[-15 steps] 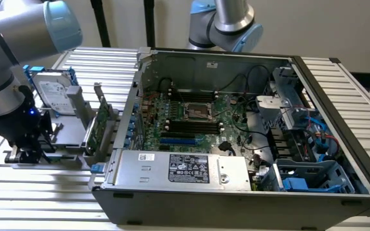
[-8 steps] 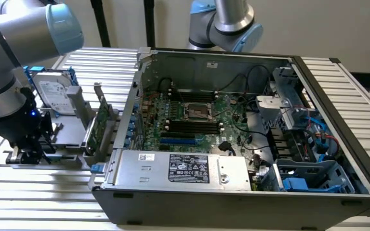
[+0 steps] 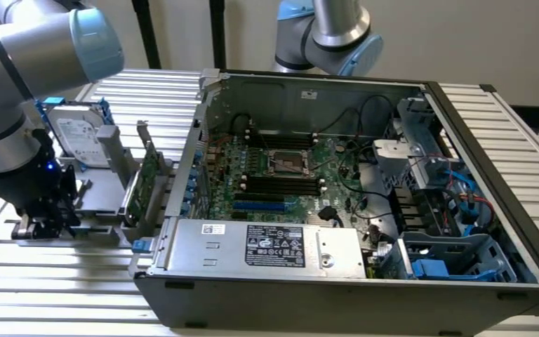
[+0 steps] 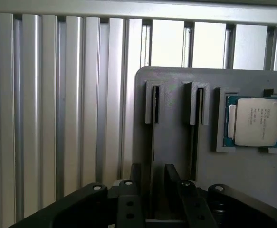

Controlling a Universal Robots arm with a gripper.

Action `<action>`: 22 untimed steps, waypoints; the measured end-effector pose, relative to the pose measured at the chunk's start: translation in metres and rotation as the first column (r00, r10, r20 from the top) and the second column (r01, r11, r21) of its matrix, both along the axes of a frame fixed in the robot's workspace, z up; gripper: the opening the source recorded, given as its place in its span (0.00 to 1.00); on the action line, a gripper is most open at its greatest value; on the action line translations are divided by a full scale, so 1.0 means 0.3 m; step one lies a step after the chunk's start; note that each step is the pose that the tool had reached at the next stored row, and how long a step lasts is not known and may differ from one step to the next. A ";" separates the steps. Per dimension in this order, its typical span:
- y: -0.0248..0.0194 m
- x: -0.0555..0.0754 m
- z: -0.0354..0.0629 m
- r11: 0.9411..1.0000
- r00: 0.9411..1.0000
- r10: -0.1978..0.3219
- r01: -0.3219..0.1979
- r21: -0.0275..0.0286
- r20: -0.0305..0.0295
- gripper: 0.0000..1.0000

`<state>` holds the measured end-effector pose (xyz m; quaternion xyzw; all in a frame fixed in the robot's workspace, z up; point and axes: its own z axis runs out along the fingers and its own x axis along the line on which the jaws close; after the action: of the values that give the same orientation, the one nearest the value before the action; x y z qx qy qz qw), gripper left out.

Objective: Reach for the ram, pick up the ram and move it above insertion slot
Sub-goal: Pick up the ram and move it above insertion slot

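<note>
Black tool (image 4: pixel 158 173) parts sat closest to the wrist camera, its two fingers (image 4: pixel 172 176) standing apart with a clear gap between them. They straddled a narrow slot in a gray holder (image 4: pixel 243 175). A thin dark strip stood edge-on in that slot, which appeared to be the ram (image 4: pixel 155 107), running down into the gap. One finger stood on either side of the strip, each about equally off from it, so the tool was partly open and had hold of nothing. A second slot (image 4: pixel 198 107) of the same kind ran alongside the first, and beyond it a processor chip (image 4: pixel 254 121) with a silver lid lay flat in a recess of the holder.

From the exterior view, the arm (image 3: pixel 26 49) reached down at the exterior view's left edge of the ribbed metal desk (image 3: pixel 64 295), with the tool (image 3: pixel 50 221) low over the holder's near end. A silver hard drive (image 3: pixel 75 137) stood upright behind it, and a green expansion card (image 3: pixel 138 193) stood on edge between the tool and the open computer case (image 3: pixel 494 295), which filled the middle of the desk.
</note>
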<state>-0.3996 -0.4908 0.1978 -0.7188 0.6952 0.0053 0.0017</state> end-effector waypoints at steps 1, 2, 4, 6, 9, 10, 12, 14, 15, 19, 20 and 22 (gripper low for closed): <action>0.000 0.001 -0.001 1.000 1.000 0.000 0.000 0.000 0.000 0.28; 0.000 0.002 0.000 1.000 1.000 0.000 0.000 0.000 0.000 0.22; 0.000 0.004 0.000 1.000 1.000 0.000 0.000 0.000 -0.002 0.15; 0.000 0.004 0.000 1.000 1.000 0.000 0.000 0.000 -0.002 0.15; 0.000 0.004 0.000 1.000 1.000 0.000 0.000 0.000 -0.002 0.13; 0.000 0.004 0.000 1.000 1.000 0.000 0.000 0.000 -0.002 0.13; 0.000 0.004 0.000 1.000 1.000 0.000 0.000 0.000 -0.002 0.13; 0.000 0.004 0.000 1.000 1.000 0.000 0.000 0.000 -0.002 0.13; 0.000 0.004 0.000 1.000 1.000 0.000 0.000 0.000 -0.002 0.13; -0.001 0.004 0.009 1.000 1.000 0.000 0.000 0.001 -0.003 0.13; -0.001 0.004 0.014 1.000 1.000 0.000 0.000 0.002 -0.003 0.13; -0.001 0.004 0.025 1.000 1.000 0.000 0.000 0.003 -0.003 0.13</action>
<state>-0.3983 -0.4912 0.2053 -0.7188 0.6952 0.0072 0.0019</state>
